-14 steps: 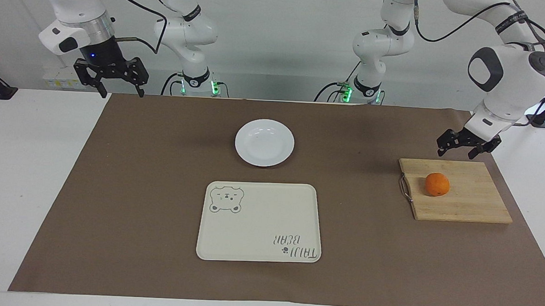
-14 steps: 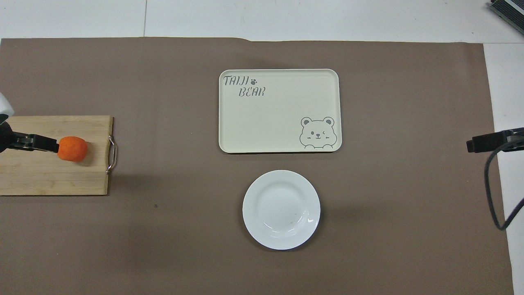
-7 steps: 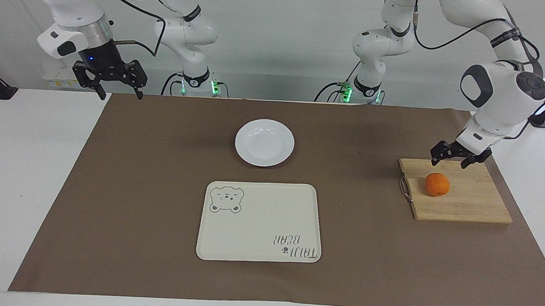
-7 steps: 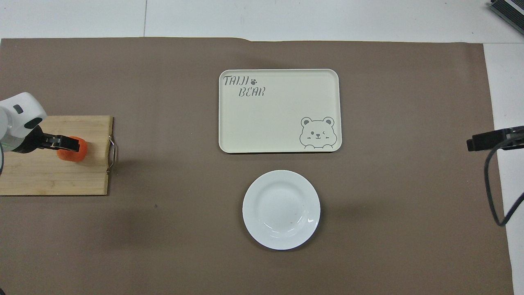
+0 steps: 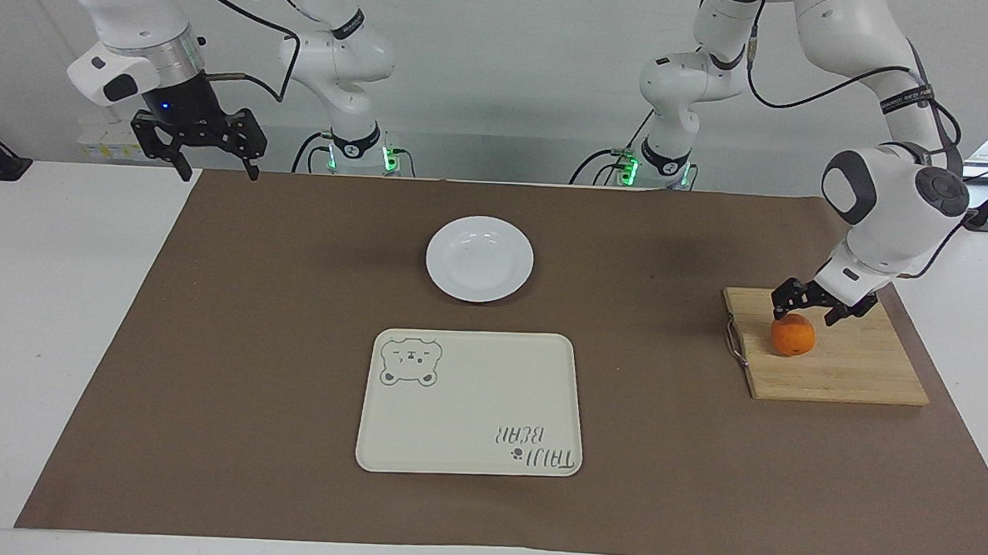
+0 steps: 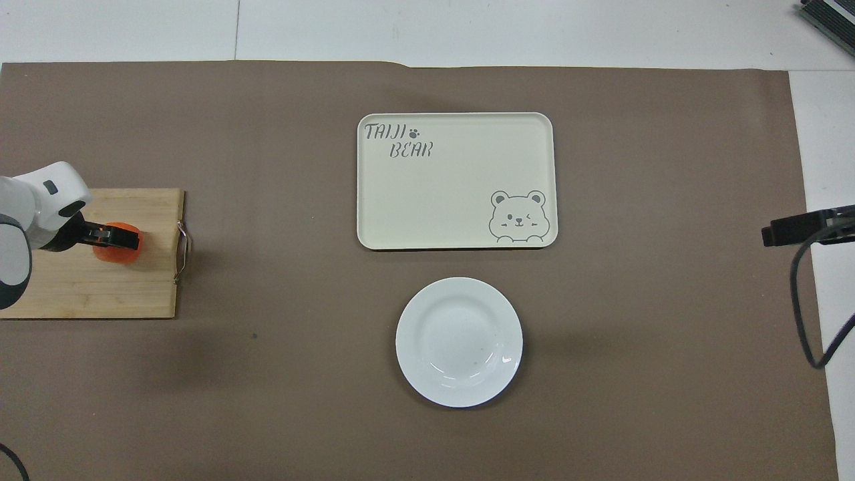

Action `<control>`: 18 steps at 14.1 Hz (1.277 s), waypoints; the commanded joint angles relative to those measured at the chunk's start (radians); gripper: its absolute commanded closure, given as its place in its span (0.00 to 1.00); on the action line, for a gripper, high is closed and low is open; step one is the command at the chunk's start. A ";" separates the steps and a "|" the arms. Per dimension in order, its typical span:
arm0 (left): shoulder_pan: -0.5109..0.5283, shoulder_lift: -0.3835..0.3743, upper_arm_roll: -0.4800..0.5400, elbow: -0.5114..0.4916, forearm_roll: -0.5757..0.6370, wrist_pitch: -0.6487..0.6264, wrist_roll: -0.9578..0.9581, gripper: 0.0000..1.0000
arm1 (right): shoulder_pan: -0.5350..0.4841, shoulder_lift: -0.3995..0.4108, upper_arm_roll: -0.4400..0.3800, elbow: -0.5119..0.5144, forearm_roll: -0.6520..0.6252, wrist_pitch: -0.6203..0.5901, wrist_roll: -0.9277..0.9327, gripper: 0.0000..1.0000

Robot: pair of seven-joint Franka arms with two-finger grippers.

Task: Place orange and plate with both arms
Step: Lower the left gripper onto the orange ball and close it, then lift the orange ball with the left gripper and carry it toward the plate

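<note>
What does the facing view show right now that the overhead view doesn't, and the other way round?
Facing view only: both arm bases, and the open right gripper waiting in the air at its own end of the table; the open left gripper is low around the top of the orange, not yet closed on it.
Overhead view only: the left gripper covers most of the orange.
Both: the orange on the cutting board, and the plate nearer to the robots than the bear tray.

The cream tray carries the words "TAIJI BEAR" with a small paw print, printed in the corner diagonally opposite its bear drawing. The tray lies well apart from both grippers. No other text is readable.
</note>
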State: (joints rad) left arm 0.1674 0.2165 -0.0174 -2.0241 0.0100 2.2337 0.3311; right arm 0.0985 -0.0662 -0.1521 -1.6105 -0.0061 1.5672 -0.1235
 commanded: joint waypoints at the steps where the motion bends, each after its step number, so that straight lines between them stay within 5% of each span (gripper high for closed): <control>1: 0.014 0.014 -0.009 -0.044 0.005 0.078 0.012 0.00 | -0.006 0.005 0.002 0.014 -0.002 -0.013 -0.013 0.00; 2: 0.012 0.018 -0.009 -0.047 0.005 0.081 0.003 0.04 | -0.006 0.005 0.002 0.014 -0.002 -0.015 -0.013 0.00; 3: 0.006 0.017 -0.009 -0.060 0.004 0.084 -0.009 0.57 | -0.006 0.005 0.002 0.011 -0.002 -0.013 -0.013 0.00; 4: 0.007 0.017 -0.009 -0.055 0.004 0.071 -0.014 0.95 | -0.006 0.003 0.002 0.009 -0.002 -0.013 -0.013 0.00; 12: -0.009 -0.032 -0.015 0.172 0.005 -0.250 -0.098 1.00 | -0.006 0.002 0.002 0.001 0.001 0.007 -0.012 0.00; 18: -0.055 -0.147 -0.021 0.274 0.005 -0.457 -0.165 1.00 | -0.002 -0.004 0.002 -0.006 0.001 0.011 -0.010 0.00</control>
State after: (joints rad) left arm 0.1473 0.0958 -0.0470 -1.7810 0.0099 1.8420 0.2077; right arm 0.0992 -0.0662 -0.1520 -1.6108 -0.0060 1.5696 -0.1235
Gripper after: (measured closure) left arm 0.269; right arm 0.000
